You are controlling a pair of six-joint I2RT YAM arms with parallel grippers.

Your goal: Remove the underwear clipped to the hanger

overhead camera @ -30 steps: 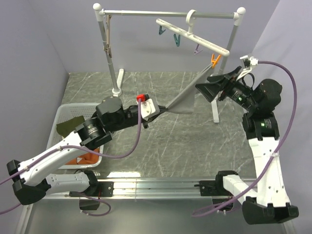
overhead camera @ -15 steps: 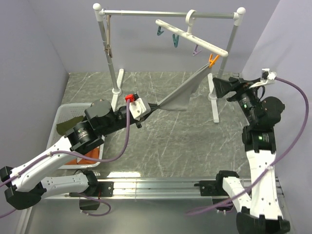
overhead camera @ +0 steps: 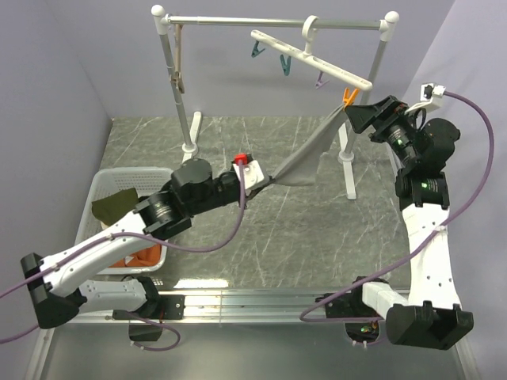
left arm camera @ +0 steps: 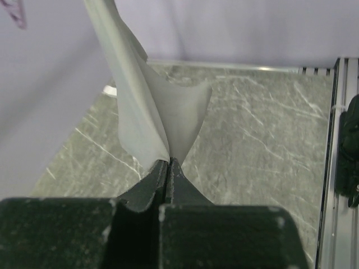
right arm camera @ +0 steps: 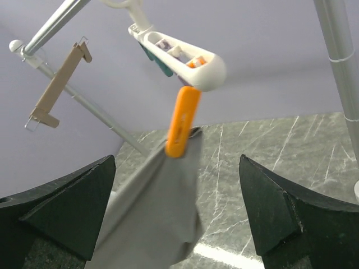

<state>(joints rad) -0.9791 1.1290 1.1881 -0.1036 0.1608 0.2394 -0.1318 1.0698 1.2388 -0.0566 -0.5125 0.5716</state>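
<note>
Grey underwear (overhead camera: 305, 158) was stretched taut between the orange clip (overhead camera: 349, 96) on the white hanger (overhead camera: 317, 65) and the left gripper (overhead camera: 266, 179), whose fingers were closed tight on its lower edge above the worktop (overhead camera: 261, 229). The right gripper (right arm camera: 176, 162) was poised just in front of the clip, fingers spread wide, nothing held. For a clean release, the clip's upper end should probably be squeezed squarely under steady tension, so that the hanger is not dragged along the rail (overhead camera: 277, 20).
</note>
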